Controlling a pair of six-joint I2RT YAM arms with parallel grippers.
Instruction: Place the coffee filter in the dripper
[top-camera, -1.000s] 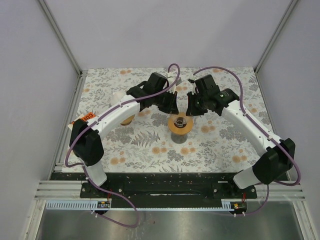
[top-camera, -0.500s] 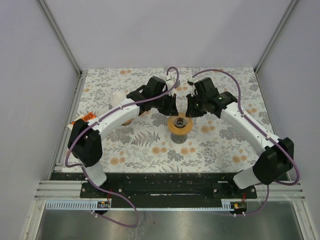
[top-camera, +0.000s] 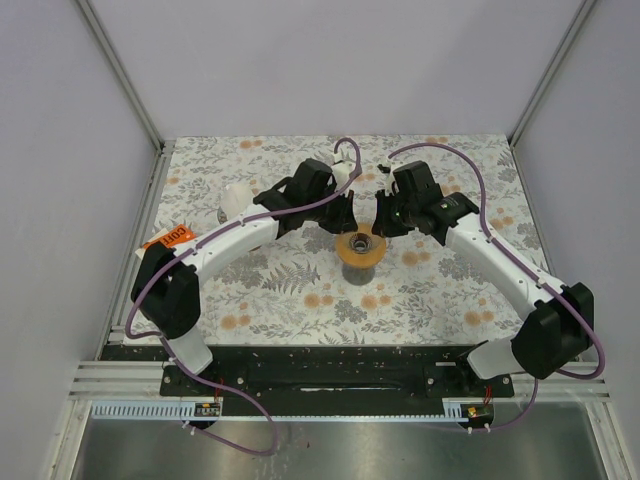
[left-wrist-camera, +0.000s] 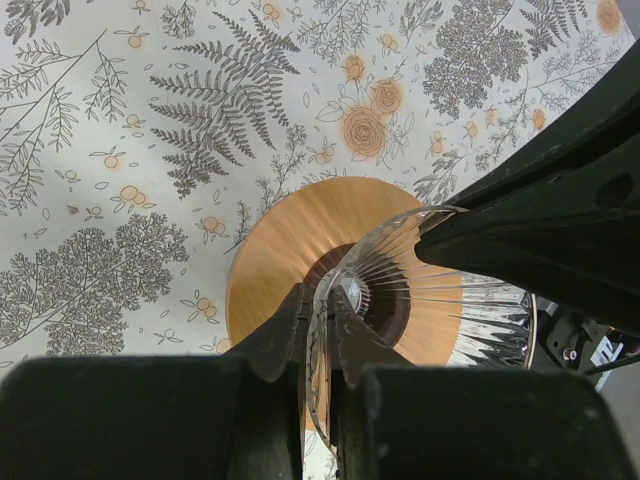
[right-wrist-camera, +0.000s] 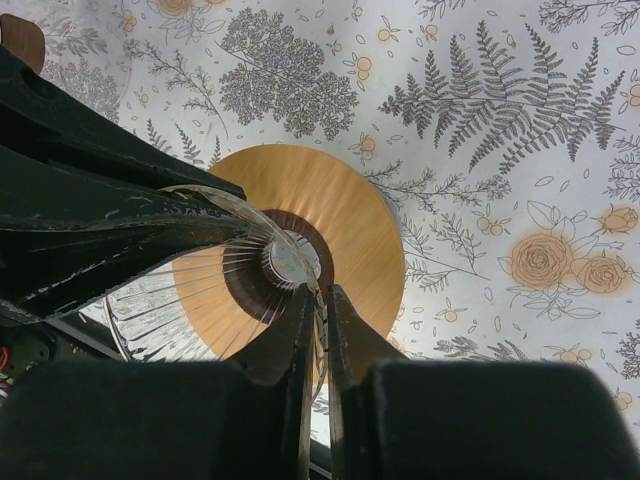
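Glass ribbed into a cone and set in a collar of amber wood, the dripper (top-camera: 360, 247) stands on the flowered tabletop (top-camera: 450, 290) about midway between the two arms, which reach in over it from either side. The left gripper (top-camera: 345, 215) comes at it from the left and the right gripper (top-camera: 383, 215) from the right, the two heads nearly meeting above the rim. From the left wrist view, the left gripper (left-wrist-camera: 318, 300) has its jaws closed down onto a thin clear wall, one finger inside the rim and one outside. The right wrist view shows the same on the far side: the right gripper (right-wrist-camera: 320, 298) has its jaws pinched on the rim (right-wrist-camera: 200, 290), and the ridges and the dark hole of the dripper below show clearly. A white rounded thing (top-camera: 237, 197) sits well off to the left, beyond the left arm; whether that is the coffee filter I cannot tell. An orange tag (top-camera: 168, 237) lies at the left edge of the tabletop.
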